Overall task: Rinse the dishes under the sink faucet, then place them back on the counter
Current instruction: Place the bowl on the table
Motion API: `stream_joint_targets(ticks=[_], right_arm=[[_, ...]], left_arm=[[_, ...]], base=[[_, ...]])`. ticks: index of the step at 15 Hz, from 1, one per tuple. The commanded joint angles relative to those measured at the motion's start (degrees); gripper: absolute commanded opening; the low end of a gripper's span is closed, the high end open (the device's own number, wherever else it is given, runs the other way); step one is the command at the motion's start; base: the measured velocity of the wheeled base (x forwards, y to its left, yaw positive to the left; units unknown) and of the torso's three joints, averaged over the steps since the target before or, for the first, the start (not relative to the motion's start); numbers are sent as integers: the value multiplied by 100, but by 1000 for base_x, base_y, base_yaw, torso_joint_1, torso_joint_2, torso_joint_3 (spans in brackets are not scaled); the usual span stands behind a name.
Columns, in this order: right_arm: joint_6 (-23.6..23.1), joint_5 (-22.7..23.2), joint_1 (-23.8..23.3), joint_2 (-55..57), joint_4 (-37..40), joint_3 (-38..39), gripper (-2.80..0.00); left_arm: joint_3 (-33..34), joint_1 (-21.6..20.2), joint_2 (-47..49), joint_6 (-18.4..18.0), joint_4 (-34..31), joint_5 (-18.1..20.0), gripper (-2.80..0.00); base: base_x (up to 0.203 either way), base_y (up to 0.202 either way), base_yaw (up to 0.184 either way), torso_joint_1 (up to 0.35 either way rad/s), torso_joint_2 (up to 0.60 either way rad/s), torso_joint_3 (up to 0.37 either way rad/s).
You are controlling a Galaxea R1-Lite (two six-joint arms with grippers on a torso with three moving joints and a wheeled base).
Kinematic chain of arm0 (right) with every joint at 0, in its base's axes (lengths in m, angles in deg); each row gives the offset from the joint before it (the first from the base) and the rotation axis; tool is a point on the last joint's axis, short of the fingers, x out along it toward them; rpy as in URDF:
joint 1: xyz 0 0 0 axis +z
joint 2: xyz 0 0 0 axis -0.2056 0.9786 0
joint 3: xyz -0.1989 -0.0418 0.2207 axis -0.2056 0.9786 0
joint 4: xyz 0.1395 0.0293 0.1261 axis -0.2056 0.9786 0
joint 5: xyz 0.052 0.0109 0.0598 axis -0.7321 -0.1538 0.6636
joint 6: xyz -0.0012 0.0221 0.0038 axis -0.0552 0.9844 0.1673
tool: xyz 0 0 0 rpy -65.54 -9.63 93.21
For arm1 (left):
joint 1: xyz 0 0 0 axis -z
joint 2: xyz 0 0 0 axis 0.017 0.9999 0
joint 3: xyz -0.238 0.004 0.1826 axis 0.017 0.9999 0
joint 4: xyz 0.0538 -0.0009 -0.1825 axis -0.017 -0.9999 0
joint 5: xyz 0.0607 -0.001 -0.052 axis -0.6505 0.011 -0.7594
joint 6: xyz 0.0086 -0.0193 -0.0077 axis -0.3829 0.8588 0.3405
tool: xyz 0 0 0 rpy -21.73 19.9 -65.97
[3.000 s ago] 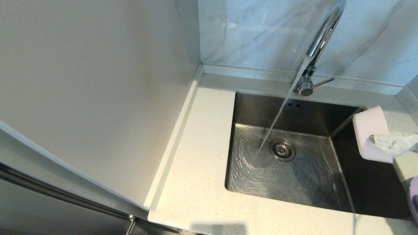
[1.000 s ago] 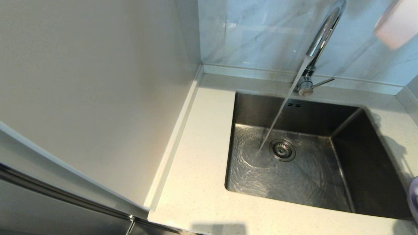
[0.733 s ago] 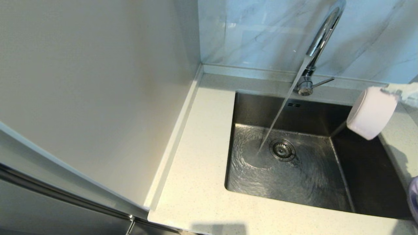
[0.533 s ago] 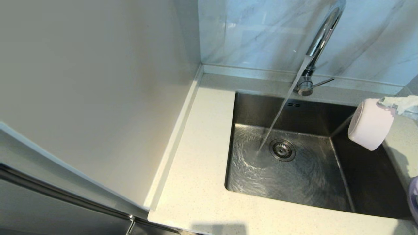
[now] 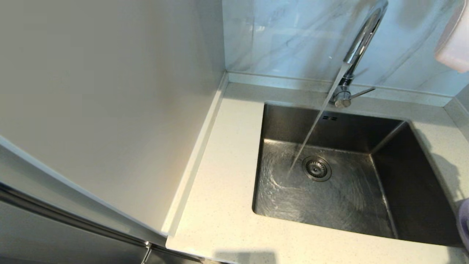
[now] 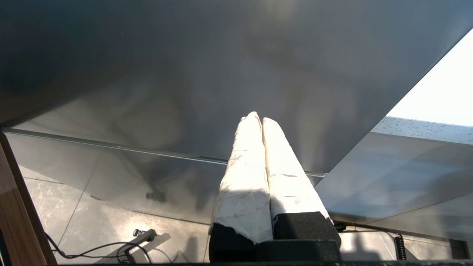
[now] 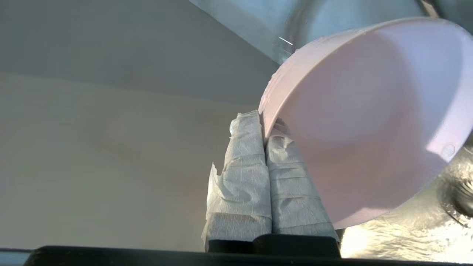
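Looking down from the head camera, I see the pale pink bowl (image 5: 454, 44) high at the upper right edge, against the marbled wall panel (image 5: 293, 36); half a second ago it hung low over the sink's right rim, so it has swung up and away. Water runs from the faucet (image 5: 361, 47) in a slanted stream and lands just beside the drain strainer (image 5: 316, 168). The sink (image 5: 410, 198) holds no dish, and its whole basin is open room. The counter (image 5: 220, 205) to the left is a bare strip bounded by a tall pale panel (image 5: 110, 110). A sliver of the lavender plate (image 5: 464, 223) shows at the right edge. I can read no writing anywhere.

From the left wrist camera, the left gripper (image 6: 260, 118) is clenched with nothing between its wrapped fingers, parked below a dark surface, well away from the sink.

From the right wrist camera, the right gripper (image 7: 263, 118) pinches the bowl's rim, the bowl tipped on its side with its hollow facing the camera and droplets on its edge.
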Motion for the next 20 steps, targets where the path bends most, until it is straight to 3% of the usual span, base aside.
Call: stream_joint_targets(ticks=[1, 2, 3, 5, 6, 8, 10, 12, 14, 18, 20], right_arm=[[-96, -64, -57, -89, 109, 963, -280], [80, -135, -81, -111, 210, 1210, -280], [-42, -160, -80, -139, 259, 1582, -280], [-931, -196, -80, -202, 393, 2652, -280], [-1052, -207, -97, -210, 465, 2875, -280], [-877, -219, -145, -194, 614, 2649, -280], [-902, -225, -172, -223, 786, 1818, -280], [-1897, -224, -164, -243, 918, 1501, -280], [-1958, -224, -160, -194, 990, 897, -280], [-2345, -219, -274, -197, 1316, 1236, -280], [-3224, -218, -287, -204, 1562, 1349, -280]], left_arm=[[0, 0, 0, 0, 0, 2, -280], [0, 0, 0, 0, 0, -1, -280], [0, 0, 0, 0, 0, -1, -280], [0, 0, 0, 0, 0, 0, -280], [0, 0, 0, 0, 0, -1, -280], [0, 0, 0, 0, 0, -1, -280], [0, 0, 0, 0, 0, -1, -280], [0, 0, 0, 0, 0, -1, -280], [0, 0, 0, 0, 0, 2, -280], [0, 0, 0, 0, 0, -1, -280], [0, 0, 0, 0, 0, 2, -280]], base=[[0, 0, 0, 0, 0, 0], [0, 0, 0, 0, 0, 0], [0, 0, 0, 0, 0, 0], [0, 0, 0, 0, 0, 0], [0, 0, 0, 0, 0, 0], [0, 0, 0, 0, 0, 0], [0, 0, 0, 0, 0, 0], [0, 0, 0, 0, 0, 0], [0, 0, 0, 0, 0, 0], [0, 0, 0, 0, 0, 0], [0, 0, 0, 0, 0, 0]])
